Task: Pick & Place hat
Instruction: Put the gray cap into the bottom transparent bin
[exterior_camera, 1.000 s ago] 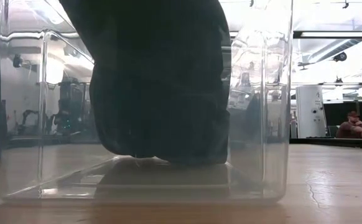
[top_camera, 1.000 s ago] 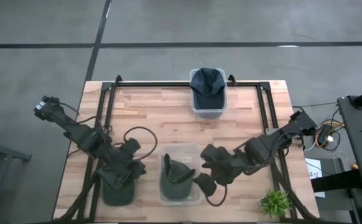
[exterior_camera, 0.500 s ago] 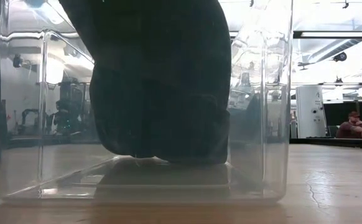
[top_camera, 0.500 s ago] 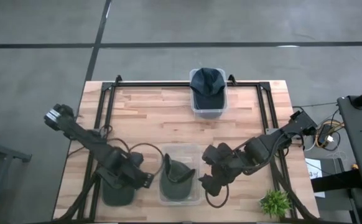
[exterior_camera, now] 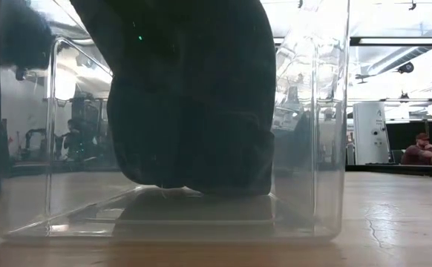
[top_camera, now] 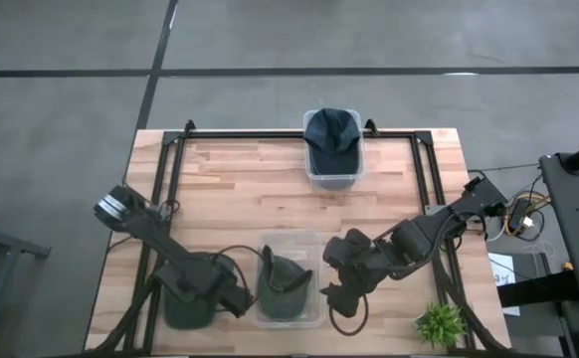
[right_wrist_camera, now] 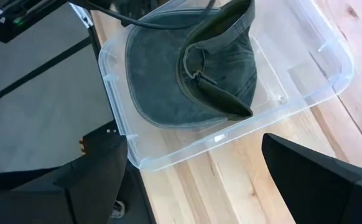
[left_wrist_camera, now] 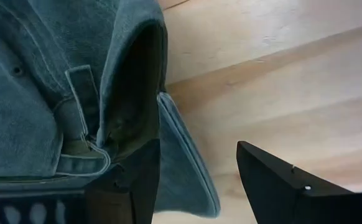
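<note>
Movement on the left side is the main change: over the last second the left arm has reached down at the front of the worktop [top_camera: 230,189], and the left claw [top_camera: 232,296] now sits just beside the left wall of the clear bin [top_camera: 310,316] at the front centre. Its wrist camera shows the 2 dark fingers [left_wrist_camera: 280,180] spread apart, with one finger close against the folded fabric of a green hat lying on the wood [left_wrist_camera: 38,93]; whether it touches cannot be told. The right claw [top_camera: 331,295] has drifted only slightly and hangs just beside the bin's right wall, fingers wide open and holding nothing. This suggests 1 hat is already placed and the left arm is reaching for another. The placed olive-green cap [right_wrist_camera: 187,74] lies inside the bin, crown flattened, brim lying flat, soft and creased. A second, dark blue cap [top_camera: 332,129] rests on a smaller container [top_camera: 331,175] at the far edge, well apart from both arms.
</note>
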`<action>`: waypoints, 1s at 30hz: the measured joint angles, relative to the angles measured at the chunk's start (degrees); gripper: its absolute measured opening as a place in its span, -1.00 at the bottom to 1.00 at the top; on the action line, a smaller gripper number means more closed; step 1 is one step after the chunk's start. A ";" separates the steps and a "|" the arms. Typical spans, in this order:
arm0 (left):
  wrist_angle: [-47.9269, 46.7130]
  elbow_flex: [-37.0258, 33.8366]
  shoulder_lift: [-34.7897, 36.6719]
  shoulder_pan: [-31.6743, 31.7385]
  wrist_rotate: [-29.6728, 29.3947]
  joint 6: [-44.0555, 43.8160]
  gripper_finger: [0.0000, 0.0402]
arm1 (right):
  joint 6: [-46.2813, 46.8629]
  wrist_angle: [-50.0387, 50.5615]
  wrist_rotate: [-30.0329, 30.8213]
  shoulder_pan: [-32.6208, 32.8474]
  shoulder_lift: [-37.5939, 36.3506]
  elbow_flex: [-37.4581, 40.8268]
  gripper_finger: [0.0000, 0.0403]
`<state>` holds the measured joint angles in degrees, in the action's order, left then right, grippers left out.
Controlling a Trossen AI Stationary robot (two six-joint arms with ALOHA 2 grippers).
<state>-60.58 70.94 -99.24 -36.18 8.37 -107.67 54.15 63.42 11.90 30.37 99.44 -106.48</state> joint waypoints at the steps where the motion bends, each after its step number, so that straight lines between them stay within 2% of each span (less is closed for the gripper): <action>1: 0.00 0.00 -0.64 -0.03 0.46 -0.02 0.02 | -0.29 0.00 -0.10 0.00 0.00 0.00 0.81; 6: -0.75 0.00 -2.58 -0.02 4.45 1.55 0.00 | -1.55 -0.05 -0.39 -0.02 0.02 0.00 0.81; 8: -2.24 0.00 -2.90 -0.02 6.00 2.60 -0.07 | -1.88 -0.13 -0.39 -0.02 0.02 0.00 0.81; 11: -3.95 0.00 -2.95 -0.02 7.64 5.48 -0.33 | -2.28 -0.28 -0.39 -0.02 0.02 -0.08 0.81; 14: -4.33 0.00 -2.24 -0.02 7.74 6.22 -0.78 | -2.33 -0.44 -0.39 -0.02 0.02 -0.09 0.81; 16: -4.81 0.00 -1.19 -0.02 7.67 6.24 -0.92 | -2.33 -0.46 -0.39 -0.02 0.04 -0.09 0.81; 22: -6.96 0.20 3.32 -0.05 7.00 5.20 -0.97 | -2.29 -0.62 -0.37 -0.07 0.04 -0.10 0.81; 26: -13.31 2.22 8.08 -0.22 5.02 3.52 -0.97 | -1.96 -0.66 -0.35 -0.07 0.04 -0.11 0.81; 30: -20.86 6.18 14.55 -0.22 0.28 0.53 -0.98 | -1.83 -0.75 -0.37 -0.07 0.04 -0.11 0.81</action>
<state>-81.44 77.12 -84.69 -36.40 8.66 -107.14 52.31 62.66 11.53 30.30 99.48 -106.59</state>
